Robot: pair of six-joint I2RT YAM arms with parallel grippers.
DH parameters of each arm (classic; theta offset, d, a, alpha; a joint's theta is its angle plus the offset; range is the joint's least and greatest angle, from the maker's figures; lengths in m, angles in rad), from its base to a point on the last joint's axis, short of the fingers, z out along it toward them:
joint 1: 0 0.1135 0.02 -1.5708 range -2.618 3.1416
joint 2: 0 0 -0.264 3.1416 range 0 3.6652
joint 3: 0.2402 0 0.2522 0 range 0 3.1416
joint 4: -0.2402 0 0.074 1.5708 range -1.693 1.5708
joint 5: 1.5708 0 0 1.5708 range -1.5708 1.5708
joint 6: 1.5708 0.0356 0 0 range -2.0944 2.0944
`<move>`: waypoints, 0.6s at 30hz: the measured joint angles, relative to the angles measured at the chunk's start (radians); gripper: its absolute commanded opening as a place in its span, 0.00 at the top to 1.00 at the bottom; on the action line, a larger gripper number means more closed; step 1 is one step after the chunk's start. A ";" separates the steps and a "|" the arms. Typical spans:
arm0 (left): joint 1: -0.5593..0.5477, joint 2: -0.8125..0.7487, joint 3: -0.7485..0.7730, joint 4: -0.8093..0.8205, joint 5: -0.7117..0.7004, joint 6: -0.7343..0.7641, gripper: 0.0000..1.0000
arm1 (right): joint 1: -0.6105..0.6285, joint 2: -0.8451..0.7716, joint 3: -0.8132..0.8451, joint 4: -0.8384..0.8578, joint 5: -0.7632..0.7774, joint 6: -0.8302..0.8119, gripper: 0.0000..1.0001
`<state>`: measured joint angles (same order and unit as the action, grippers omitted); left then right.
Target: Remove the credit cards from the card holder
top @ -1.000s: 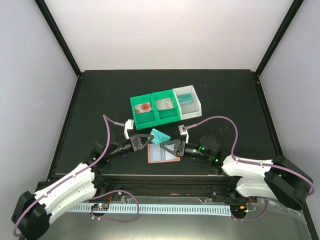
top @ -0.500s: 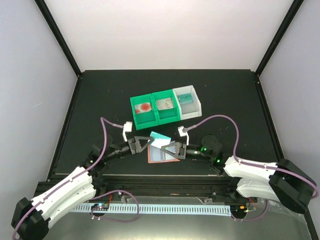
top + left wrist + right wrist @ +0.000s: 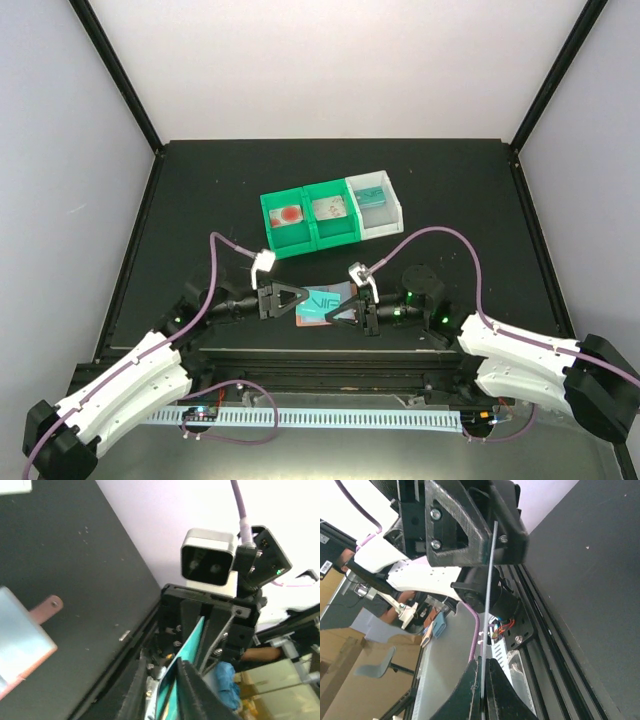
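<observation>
A teal credit card (image 3: 323, 301) hangs between my two grippers, just above the card holder. My right gripper (image 3: 341, 312) is shut on the card's right end; in the right wrist view the card (image 3: 488, 605) shows edge-on, pinched between the closed fingers (image 3: 470, 692). My left gripper (image 3: 291, 298) is at the card's left end. In the left wrist view its fingers (image 3: 192, 692) stand apart, with the card (image 3: 189, 647) between them. The open card holder (image 3: 20, 642), pale blue with a salmon border and tab, lies flat on the table.
Two green trays (image 3: 270, 236) (image 3: 345, 231) and a white tray (image 3: 397, 215) stand in a row behind the grippers. Each holds a card: white with a red mark (image 3: 289, 215), white (image 3: 330, 208), and teal (image 3: 372, 197). The table's near edge rail (image 3: 320, 352) is just below the grippers.
The teal card, held up by my left gripper a second ago, has come down and nearer the front. My right gripper has moved in and shut on its other end.
</observation>
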<state>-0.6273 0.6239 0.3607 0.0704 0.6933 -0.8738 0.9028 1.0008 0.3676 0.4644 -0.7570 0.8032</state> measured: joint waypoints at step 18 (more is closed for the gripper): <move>0.005 0.000 -0.024 0.084 0.024 -0.060 0.99 | 0.000 -0.007 -0.076 0.126 0.139 0.148 0.72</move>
<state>-0.6220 0.6239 0.3370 0.1543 0.7170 -0.9340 0.9028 0.9936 0.2913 0.5903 -0.6178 0.9508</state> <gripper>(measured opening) 0.021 0.293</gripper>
